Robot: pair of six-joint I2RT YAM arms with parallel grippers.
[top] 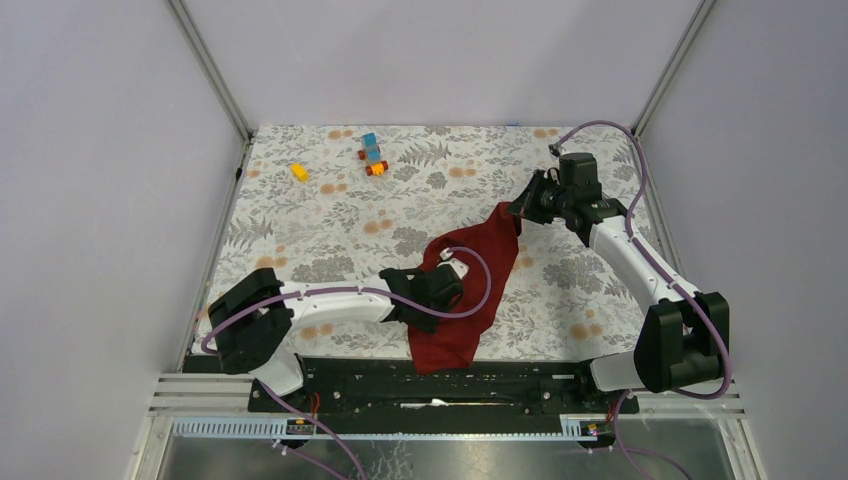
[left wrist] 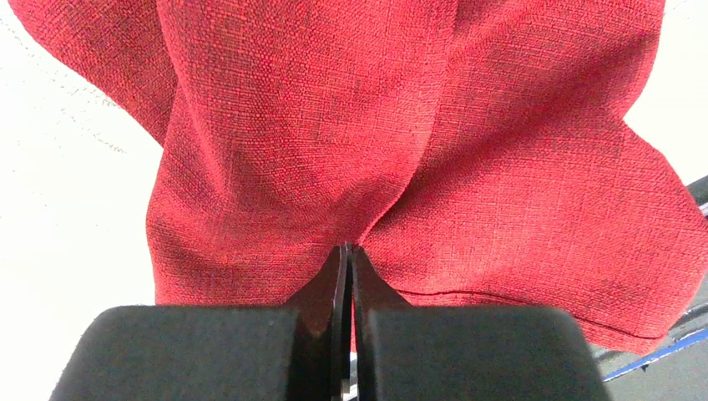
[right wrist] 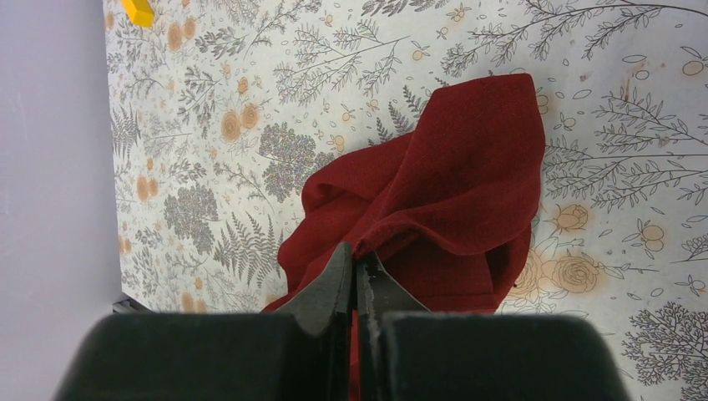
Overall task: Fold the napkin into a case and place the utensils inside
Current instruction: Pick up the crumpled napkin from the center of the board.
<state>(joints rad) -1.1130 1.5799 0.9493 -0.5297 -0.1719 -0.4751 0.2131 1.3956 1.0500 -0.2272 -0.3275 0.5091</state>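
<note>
Where arms bolt on, btm edge of top view: long black metal mounting rail [top: 400, 382], left base at btm left, right base at btm right.
Napkin, near end: dark red woven cloth napkin [top: 447, 345], crumpled, not flat; lowest corner reaches table's near edge & overlaps the rail, just below frame ctr.
Left arm: white & black, stretched low from btm left toward ctr, purple cable looping over the cloth.
Left gripper [top: 452, 283]: clenched on the napkin. In left wrist view the black fingertips [left wrist: 330, 288] press together at btm ctr w/ a pinched ridge of napkin [left wrist: 334, 125] rising from betw them; cloth fills much of the frame.
Napkin, body: runs diagonally in top view from btm ctr up to right of ctr, bunched in soft folds.
Table: flat top w/ grey-leaf & orange-flower printed cover [top: 300, 240], pale walls on three sides.
Right gripper [top: 518, 208]: right of ctr, upper half of top view, closed tight on napkin's far upper corner. In right wrist view the right gripper [right wrist: 355, 259] sits at btm ctr, cloth edge nipped betw tips, napkin [right wrist: 459, 167] draping away to a rumpled heap at frame ctr.
Toy blocks, far: small yellow plastic block [top: 299, 172] upper left of ctr; small blue & orange block cluster [top: 372, 155] just right of it, near far edge. Both well apart from napkin. Yellow block [right wrist: 138, 10] also in top left corner of right wrist view.
</note>
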